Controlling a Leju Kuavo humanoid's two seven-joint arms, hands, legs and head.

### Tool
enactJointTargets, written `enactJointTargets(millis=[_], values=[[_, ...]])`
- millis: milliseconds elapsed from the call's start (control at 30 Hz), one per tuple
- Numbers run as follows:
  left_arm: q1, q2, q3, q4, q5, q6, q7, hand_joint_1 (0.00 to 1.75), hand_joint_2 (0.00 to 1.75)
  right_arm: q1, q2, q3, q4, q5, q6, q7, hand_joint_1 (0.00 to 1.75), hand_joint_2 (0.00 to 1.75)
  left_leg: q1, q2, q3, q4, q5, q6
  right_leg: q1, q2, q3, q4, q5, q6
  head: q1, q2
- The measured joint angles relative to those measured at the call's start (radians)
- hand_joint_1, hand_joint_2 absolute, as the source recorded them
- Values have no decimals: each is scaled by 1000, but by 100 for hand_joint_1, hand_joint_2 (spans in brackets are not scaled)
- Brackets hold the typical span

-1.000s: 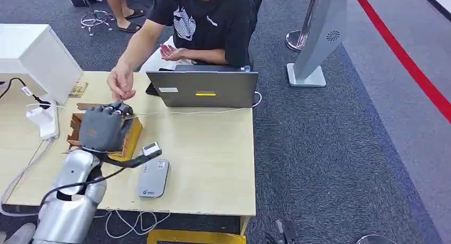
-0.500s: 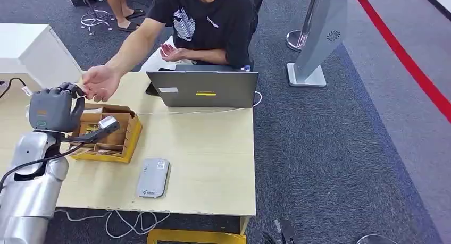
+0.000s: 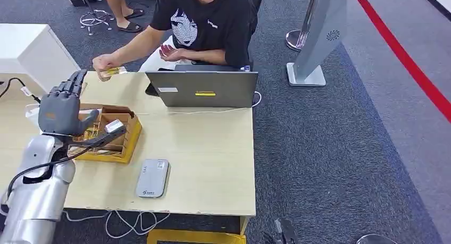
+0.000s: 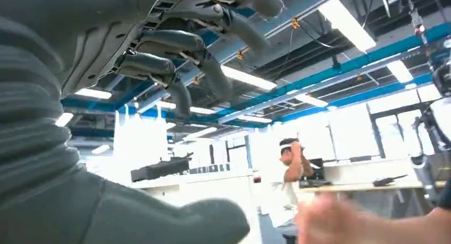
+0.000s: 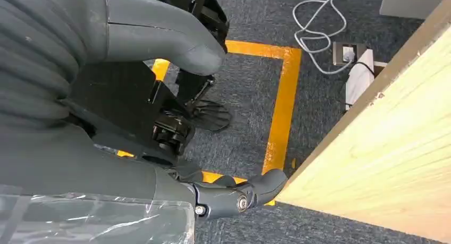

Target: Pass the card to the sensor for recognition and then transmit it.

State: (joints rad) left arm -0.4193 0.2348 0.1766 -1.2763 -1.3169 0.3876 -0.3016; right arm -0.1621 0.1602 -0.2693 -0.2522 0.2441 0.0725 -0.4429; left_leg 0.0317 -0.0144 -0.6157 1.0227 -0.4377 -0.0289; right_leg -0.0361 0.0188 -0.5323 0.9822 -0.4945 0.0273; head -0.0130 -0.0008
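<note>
The robot's left hand (image 3: 63,108) is raised over the left part of a pale wooden table (image 3: 202,148), palm up-ended, fingers (image 3: 74,83) spread and pointing away, holding nothing. In the left wrist view the same left hand (image 4: 175,47) shows its fingers apart against a ceiling of strip lights and blue beams, with nothing between them. The card (image 3: 113,71) is beyond the hand, at the far left edge of the table, pinched in the outstretched hand of a person (image 3: 205,26) in a black T-shirt who sits across the table; card and robot hand are apart. Just below and to the right of the robot hand sits an open cardboard box (image 3: 114,135) with yellow sides and dividers. Nearer the front edge, right of the box, lies a flat grey sensor (image 3: 152,178). A grey laptop (image 3: 205,89) stands open at the far side of the table, its back towards the robot, in front of the person. A white cabinet (image 3: 37,50) stands at far left. The right hand (image 5: 159,68) hangs beside the table's near edge above grey carpet and yellow floor tape (image 5: 282,106); its thumb is out and it grips nothing, but I cannot tell how its fingers lie.
</note>
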Motion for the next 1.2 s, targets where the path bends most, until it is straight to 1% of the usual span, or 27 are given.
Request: enactJointTargets(millis=[33,100,133,200,267,367,500,567,633,700,767,900,1000,1067,1200], values=[[17,-14,-1,-18,6,-3,-15,0,175,0,0,-4,0,0,0,0,0,175,0,0,0,0,0,0,0,0,0,0,0,0,0,0],[63,-39,-13,-66,-22,-6,-32,0,175,1,1,-13,0,0,0,-3,0,175,-1,0,0,0,0,0,-1,1,0,-1,0,0,0,0],[92,-52,-35,-94,-59,-2,-30,0,175,1,1,-21,0,3,0,-5,0,175,-1,0,0,0,0,0,-1,1,0,-1,0,0,0,0],[148,-58,-101,-126,-113,10,-4,0,175,1,1,-36,0,8,0,-9,0,175,-1,0,0,0,-1,0,-2,1,0,-1,0,0,0,0],[198,-60,-177,-140,-133,26,31,0,175,1,1,-51,0,18,0,-13,0,175,-1,1,0,0,-1,0,-2,1,0,-1,0,0,0,0],[243,-59,-248,-142,-138,45,58,0,175,1,1,-67,0,27,0,-15,0,175,-1,0,0,0,-1,0,-1,0,-1,-1,0,0,0,0],[261,-52,-285,-148,-138,46,64,0,175,2,1,-82,0,28,0,-16,0,175,-1,0,0,0,0,0,-1,0,0,-1,0,0,0,0],[268,-44,-301,-148,-176,40,75,0,175,2,1,-86,0,30,0,-17,0,175,-1,0,0,0,0,0,-1,0,0,0,0,0,0,0],[288,-30,-314,-145,-218,50,102,0,175,2,1,-94,0,36,1,-18,0,175,-1,1,0,0,0,0,-1,1,0,0,0,0,0,0],[313,-11,-320,-134,-225,76,130,0,175,3,1,-103,0,43,1,-20,0,175,-1,1,0,0,0,0,-1,1,0,0,0,0,0,0],[326,10,-319,-114,-212,105,141,0,175,4,1,-111,0,51,1,-21,0,175,-1,0,0,0,0,0,-1,0,0,0,0,0,0,0],[333,42,-294,-87,-183,122,127,0,175,5,1,-122,0,61,1,-21,0,175,-1,0,0,0,0,0,-1,0,0,0,-1,0,0,0],[334,49,-276,-74,-170,121,127,0,175,5,1,-128,0,67,1,-21,0,175,-1,0,0,-1,0,0,-1,0,0,0,0,0,0,0],[332,52,-250,-66,-162,121,126,0,175,5,1,-130,0,72,1,-21,0,175,-1,0,0,-1,0,0,-1,0,1,0,0,0,0,0],[319,66,-182,-22,-160,132,105,0,175,5,1,-135,0,83,2,-22,0,175,-1,0,0,0,0,0,-1,0,1,0,0,0,0,0]])
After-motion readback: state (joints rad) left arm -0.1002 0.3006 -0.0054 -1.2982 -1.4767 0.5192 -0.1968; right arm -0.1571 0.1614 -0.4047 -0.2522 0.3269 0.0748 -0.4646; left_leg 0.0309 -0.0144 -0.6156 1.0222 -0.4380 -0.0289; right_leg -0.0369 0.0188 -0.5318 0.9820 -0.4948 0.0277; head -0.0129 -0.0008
